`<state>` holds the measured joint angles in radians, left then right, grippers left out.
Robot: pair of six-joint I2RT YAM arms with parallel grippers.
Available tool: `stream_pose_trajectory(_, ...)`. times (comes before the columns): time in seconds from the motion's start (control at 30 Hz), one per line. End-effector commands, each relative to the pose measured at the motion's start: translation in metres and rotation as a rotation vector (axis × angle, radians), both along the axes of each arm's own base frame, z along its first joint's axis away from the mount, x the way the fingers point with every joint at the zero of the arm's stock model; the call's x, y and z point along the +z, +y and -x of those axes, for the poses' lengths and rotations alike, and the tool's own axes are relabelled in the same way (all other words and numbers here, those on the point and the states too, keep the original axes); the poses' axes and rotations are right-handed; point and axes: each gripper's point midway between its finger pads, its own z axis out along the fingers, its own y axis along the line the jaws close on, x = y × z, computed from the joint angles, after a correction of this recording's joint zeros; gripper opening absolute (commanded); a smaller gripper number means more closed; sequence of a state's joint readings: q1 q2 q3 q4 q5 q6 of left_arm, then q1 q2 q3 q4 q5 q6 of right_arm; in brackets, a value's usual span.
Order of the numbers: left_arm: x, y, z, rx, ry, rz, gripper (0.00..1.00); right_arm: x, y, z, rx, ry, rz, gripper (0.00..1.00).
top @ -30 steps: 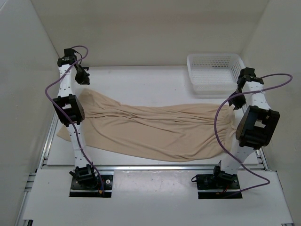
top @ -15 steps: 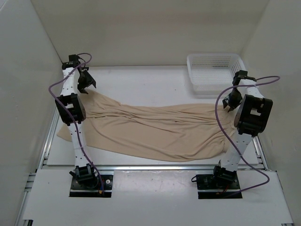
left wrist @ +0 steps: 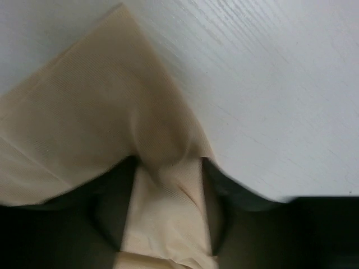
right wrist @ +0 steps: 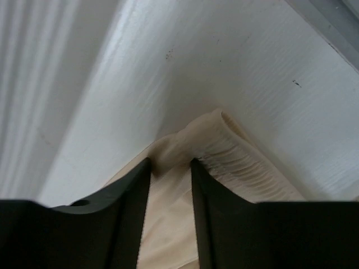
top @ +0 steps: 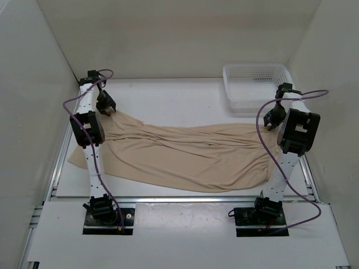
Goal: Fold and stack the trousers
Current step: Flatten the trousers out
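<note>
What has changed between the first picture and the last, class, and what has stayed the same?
Both arms moved. The left gripper swung down onto the far left corner of the trousers, jaws now astride the cloth. The right gripper dropped to the right end, fabric between its jaws. The trousers lie spread as before, and the basket has not moved.

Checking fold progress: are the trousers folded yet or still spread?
Spread: the trousers lie full length across the table, wrinkled, with no fold.
</note>
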<state>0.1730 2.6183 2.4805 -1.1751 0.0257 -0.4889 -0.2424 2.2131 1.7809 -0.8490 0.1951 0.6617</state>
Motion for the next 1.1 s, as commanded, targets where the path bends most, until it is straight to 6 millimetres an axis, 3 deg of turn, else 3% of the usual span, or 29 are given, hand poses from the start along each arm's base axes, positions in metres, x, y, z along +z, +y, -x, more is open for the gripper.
stream_pose_trajectory(0.0,0.002,0.0,-0.004,0.002,-0.012,-0.02,0.51,-0.004,-0.002,-0.008,-0.019,-0.006,-0.006,0.37)
stream_pose_trajectory(0.1,0.002,0.0,-0.004,-0.007,-0.012,-0.023,0.1,-0.004,-0.004,-0.008,-0.032,-0.005,0.002,0.23)
stream_pose_trajectory(0.13,0.008,0.0,-0.005,-0.007,-0.022,-0.024,0.1,-0.002,-0.007,-0.011,-0.044,-0.013,0.015,0.12)
stream_pose_trajectory(0.23,0.037,0.008,-0.008,0.007,-0.076,-0.044,0.1,0.022,-0.011,-0.011,-0.051,-0.051,0.048,0.0)
stream_pose_trajectory(0.4,0.077,0.035,-0.009,0.056,-0.165,-0.072,0.1,0.053,-0.02,-0.013,-0.075,-0.11,0.107,0.0)
stream_pose_trajectory(0.57,0.102,0.043,-0.008,0.08,-0.213,-0.069,0.1,0.073,-0.026,-0.01,-0.086,-0.142,0.147,0.0)
stream_pose_trajectory(0.73,0.113,0.056,-0.009,0.099,-0.247,-0.059,0.1,0.082,-0.028,-0.01,-0.099,-0.162,0.159,0.0)
stream_pose_trajectory(0.97,0.124,0.056,-0.014,0.103,-0.284,-0.035,0.1,0.093,-0.034,-0.013,-0.12,-0.187,0.19,0.0)
stream_pose_trajectory(1.07,0.137,0.065,-0.011,0.118,-0.312,-0.036,0.1,0.102,-0.035,-0.013,-0.132,-0.205,0.2,0.0)
